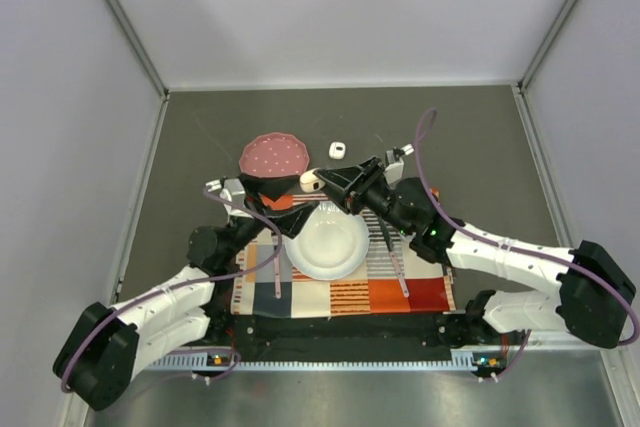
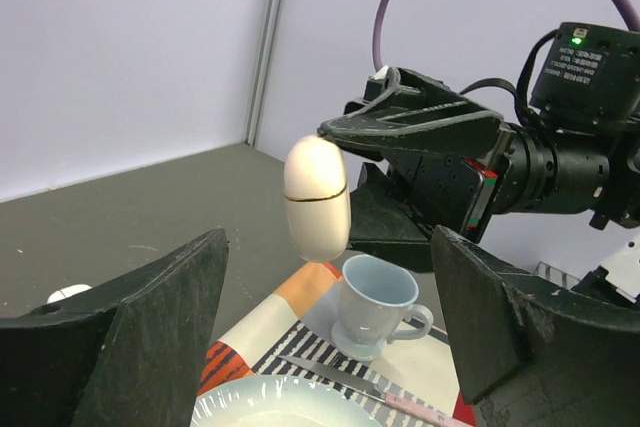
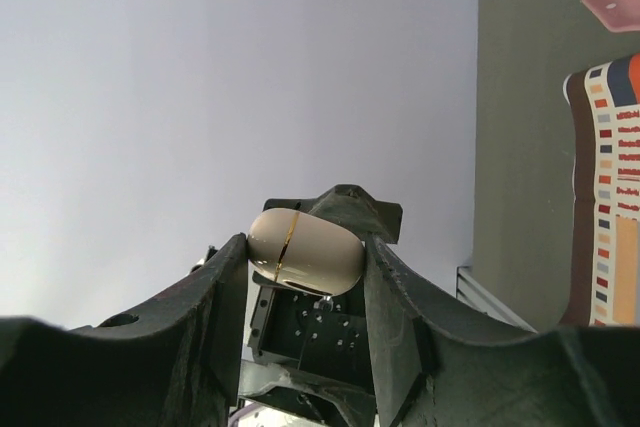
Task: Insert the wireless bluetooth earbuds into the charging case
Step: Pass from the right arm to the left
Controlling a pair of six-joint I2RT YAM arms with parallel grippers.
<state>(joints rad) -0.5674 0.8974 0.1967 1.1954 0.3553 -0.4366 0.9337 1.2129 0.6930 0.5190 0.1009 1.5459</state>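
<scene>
1. Top view: the right claw [image 1: 322, 180] clamps the white charging case [image 1: 310, 181] in the air just past the far edge of the striped placemat [image 1: 400, 292]. The left claw [image 1: 280, 189] hovers beside it, near the placemat's far left corner. A small white object with a dark mark lies on the desk [image 1: 470, 147] farther beyond the placemat.
2. Left wrist view: the left claw's jaws are spread and hold nothing. The charging case [image 2: 317, 199] hangs above the placemat [image 2: 300, 352], its seam shut.
3. Right wrist view: the charging case [image 3: 305, 250] is pinched between both fingers, lid closed. By my reading no earbud is inside yet, so opening the case and loading it are both left to do.
</scene>
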